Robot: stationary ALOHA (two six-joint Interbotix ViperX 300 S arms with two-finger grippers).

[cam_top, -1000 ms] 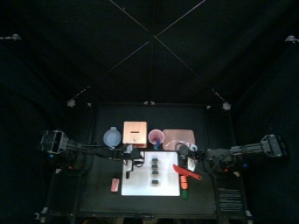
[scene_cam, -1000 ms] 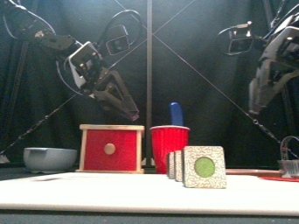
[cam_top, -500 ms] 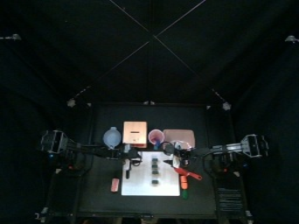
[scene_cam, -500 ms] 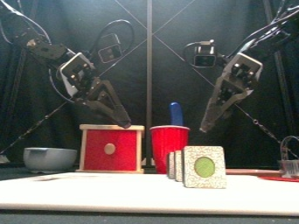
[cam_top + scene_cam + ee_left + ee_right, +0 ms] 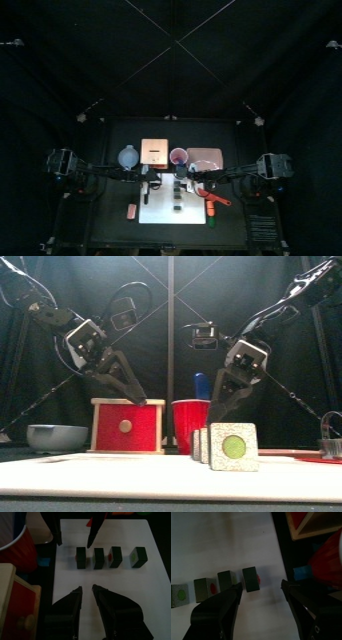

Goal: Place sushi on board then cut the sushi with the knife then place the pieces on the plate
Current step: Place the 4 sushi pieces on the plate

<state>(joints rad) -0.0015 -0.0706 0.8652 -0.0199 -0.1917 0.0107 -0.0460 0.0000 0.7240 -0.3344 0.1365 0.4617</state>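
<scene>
The black bench (image 5: 114,235) carries one white cutting board (image 5: 160,215) at its front middle. Behind the board stand four things in a line. One blue-grey bowl (image 5: 128,157) is behind its left corner. One pale wooden box (image 5: 154,153) with a red drawer front comes next. One red cup (image 5: 194,426) is behind the board's middle, and one flat pink tray (image 5: 206,158) is behind its right corner. One metal cutter (image 5: 331,434) sits off the board's right end.

Two arms reach in over the board's rear half, one from each side. The left gripper (image 5: 87,588) hangs above the board with its jaws only a little apart, grasping nothing. The right gripper (image 5: 261,588) hangs above the board near the cup, with its jaws spread wide and also empty. Neither touches the sushi.

Four sushi pieces (image 5: 99,558) stand upright on the board in one row with narrow gaps between them. The one nearest the board's front edge shows a green disc (image 5: 233,446) on its pale face.

There are two knives. One blue knife (image 5: 202,384) stands in the cup, and one red knife (image 5: 214,196) lies across the board's right edge. One small pinkish toy (image 5: 132,210) lies on the bench just left of the board. One small green toy (image 5: 211,216) lies at the board's right edge, near its front corner.
</scene>
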